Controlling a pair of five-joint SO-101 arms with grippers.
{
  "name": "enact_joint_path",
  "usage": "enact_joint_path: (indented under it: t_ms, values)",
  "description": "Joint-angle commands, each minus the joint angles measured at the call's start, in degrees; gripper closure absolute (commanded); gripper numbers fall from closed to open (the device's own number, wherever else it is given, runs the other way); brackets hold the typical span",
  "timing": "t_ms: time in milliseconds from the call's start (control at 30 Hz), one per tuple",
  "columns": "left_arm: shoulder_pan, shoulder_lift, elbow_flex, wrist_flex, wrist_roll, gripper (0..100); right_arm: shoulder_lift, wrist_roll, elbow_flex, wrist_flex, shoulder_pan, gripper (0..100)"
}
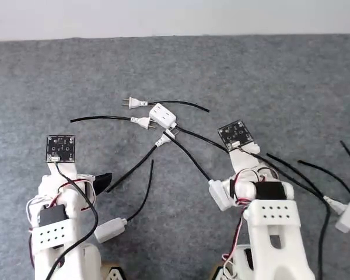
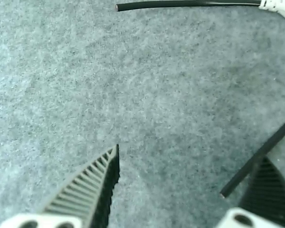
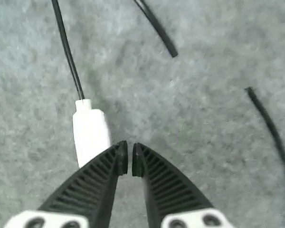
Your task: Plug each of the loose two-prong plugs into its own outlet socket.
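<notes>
Loose plugs lay near the white outlet block (image 1: 162, 115), out ahead of me. My left fingers (image 2: 85, 194) were spread wide above the grey carpet (image 2: 156, 118). My right fingers (image 3: 99, 180) were pressed together on nothing, just beside a white socket (image 3: 90, 135).

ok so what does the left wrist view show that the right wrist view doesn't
Only the left wrist view: the left gripper wide open over the carpet, a cut cable end close to it, and a white plug on its cable farther off.
Only the right wrist view: the right gripper shut on nothing, with a white block on a black cable lying close beside it.
Both: grey carpet and loose black cable.
</notes>
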Motion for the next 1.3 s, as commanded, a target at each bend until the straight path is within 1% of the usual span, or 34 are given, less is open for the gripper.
enact_joint_path:
  t_ms: [0,100,333,567,667,800,967,1033,1167,1200,1267]
  values:
    - [-0.35,0.35,-0.4,-1.23,0.18,60,2.24,-0.26,0.35,-0.66,-4.97,98.9]
    - [-0.35,0.35,-0.4,-1.23,0.18,60,4.09,-0.62,0.62,-0.4,-8.31,98.9]
    - [-0.35,0.35,-0.4,-1.23,0.18,60,5.58,-0.44,0.62,-0.31,-10.42,98.9]
    - [-0.35,0.35,-0.4,-1.23,0.18,60,6.02,-0.35,0.7,2.07,-20.97,98.9]
    - [-0.35,0.35,-0.4,-1.23,0.18,60,6.11,-0.53,0.7,2.07,-23.43,98.9]
    - [-0.35,0.35,-0.4,-1.32,0.18,60,5.49,-0.7,0.53,1.8,-23.25,98.9]
    - [-0.35,0.35,-0.4,-1.32,0.18,60,5.41,-0.53,-2.73,2.07,-19.38,98.3]
    - [-0.35,0.35,-0.4,-1.32,0.18,60,5.41,-0.35,-3.6,2.15,-18.33,94.3]
    - [-0.35,0.35,-0.4,-1.32,0.18,60,5.41,-0.18,-3.6,2.24,-17.36,80.7]
    - [-0.35,0.35,-0.4,-1.32,0.18,60,5.41,-0.18,-3.6,2.24,-17.36,78.9]
    - [-0.35,0.35,-0.4,-1.41,0.18,60,5.41,1.32,-3.6,2.24,-17.01,78.3]
